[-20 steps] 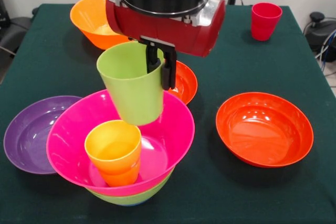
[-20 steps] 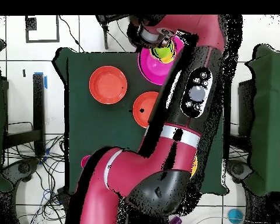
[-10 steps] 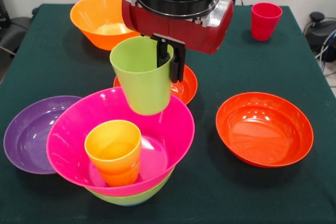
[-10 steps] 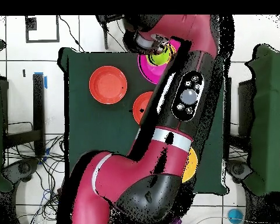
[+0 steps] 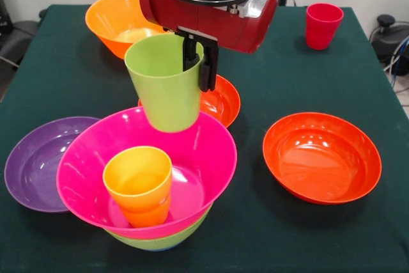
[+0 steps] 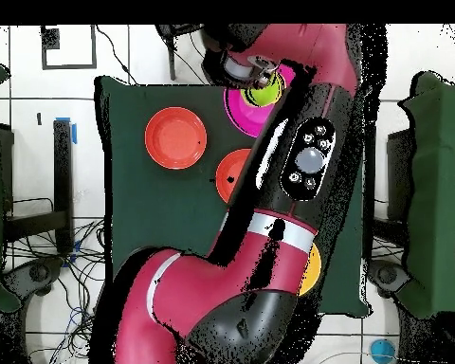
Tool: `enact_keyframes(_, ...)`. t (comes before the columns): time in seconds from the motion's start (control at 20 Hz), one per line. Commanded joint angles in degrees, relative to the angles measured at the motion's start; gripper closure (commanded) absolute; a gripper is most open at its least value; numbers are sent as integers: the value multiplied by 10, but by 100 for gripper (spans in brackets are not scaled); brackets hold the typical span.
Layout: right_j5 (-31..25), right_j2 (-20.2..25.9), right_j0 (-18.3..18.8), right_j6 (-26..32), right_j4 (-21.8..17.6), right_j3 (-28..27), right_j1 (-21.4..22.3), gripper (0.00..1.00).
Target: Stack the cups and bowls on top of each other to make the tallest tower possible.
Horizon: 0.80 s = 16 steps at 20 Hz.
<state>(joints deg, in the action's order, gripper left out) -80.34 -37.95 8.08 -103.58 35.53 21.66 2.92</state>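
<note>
Above the pink bowl [image 5: 192,151], your gripper [image 5: 197,62] pinches the rim of the green cup [image 5: 163,84], one finger inside and one outside. You can see the cup hangs in the air, tipped a little. The pink bowl sits in a green bowl [image 5: 160,241] near the table's [image 5: 307,234] front edge, and the yellow cup [image 5: 137,183] stands inside it. Beside the pink bowl lies the purple bowl [image 5: 32,158]. At a back corner stands the red cup [image 5: 323,25].
</note>
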Motion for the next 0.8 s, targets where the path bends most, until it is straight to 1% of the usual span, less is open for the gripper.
enact_keyframes(0.05, 40, 64, 3, 41, -45, 36, -18, 100)
enact_keyframes(0.2, 36, 62, 5, 39, -44, 24, -25, 100)
enact_keyframes(0.3, 38, 64, 2, 39, -46, 30, -22, 100)
enact_keyframes(0.55, 47, 68, 0, 37, -48, 27, -31, 100)
enact_keyframes(0.8, 51, 65, 5, 41, -49, 11, -44, 100)
